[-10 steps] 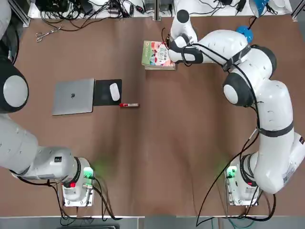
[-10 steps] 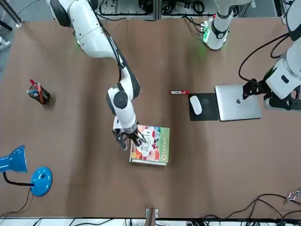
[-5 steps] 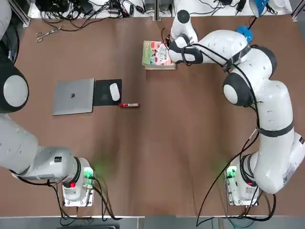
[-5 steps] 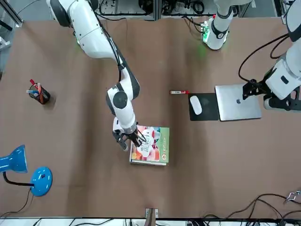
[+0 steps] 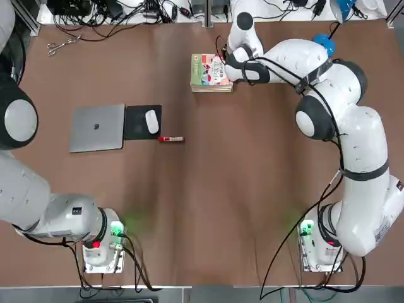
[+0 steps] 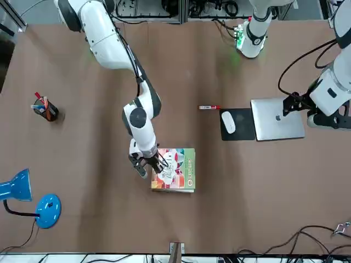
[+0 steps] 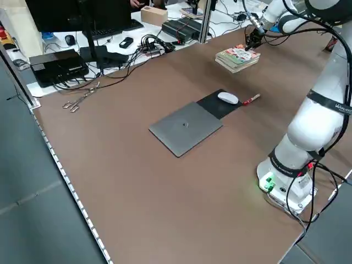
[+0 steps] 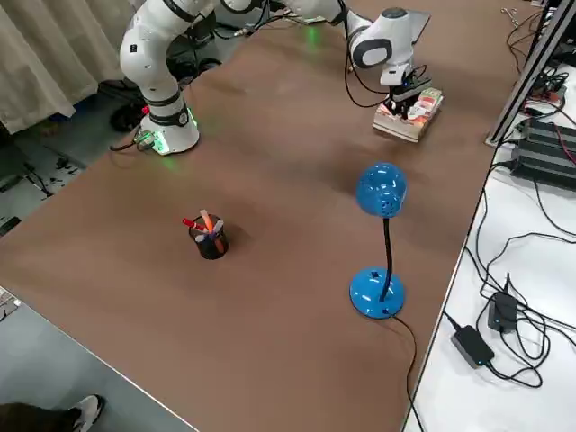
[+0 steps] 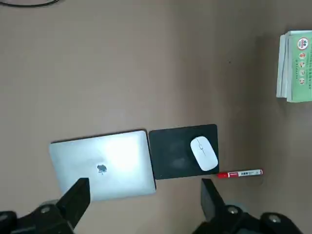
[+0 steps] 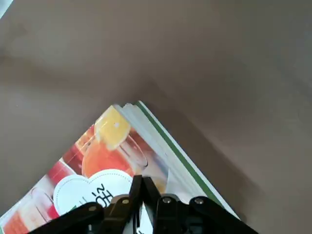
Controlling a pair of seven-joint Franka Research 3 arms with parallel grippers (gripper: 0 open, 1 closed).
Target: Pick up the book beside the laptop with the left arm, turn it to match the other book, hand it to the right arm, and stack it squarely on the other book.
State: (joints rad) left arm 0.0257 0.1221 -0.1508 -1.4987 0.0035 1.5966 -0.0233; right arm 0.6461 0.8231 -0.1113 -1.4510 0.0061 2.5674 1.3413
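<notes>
Stacking is judged nearly complete: the book point(image 5: 210, 70) is laid on the other book point(image 6: 171, 189) on the counter, well apart from the laptop point(image 5: 97, 127); edges are seen close to square in the top view; the right pincer point(image 6: 152, 165) is pressed, clenched and empty, onto the cover near a corner; only a last nudge and withdrawal appear to be left; the left pincer point(image 9: 142, 202) is held released above the laptop.

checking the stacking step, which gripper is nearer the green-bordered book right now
Right. The right gripper is shut with its fingertips down on the green-bordered book, which lies on the other book. The left gripper hangs open above the laptop, well away.
</notes>
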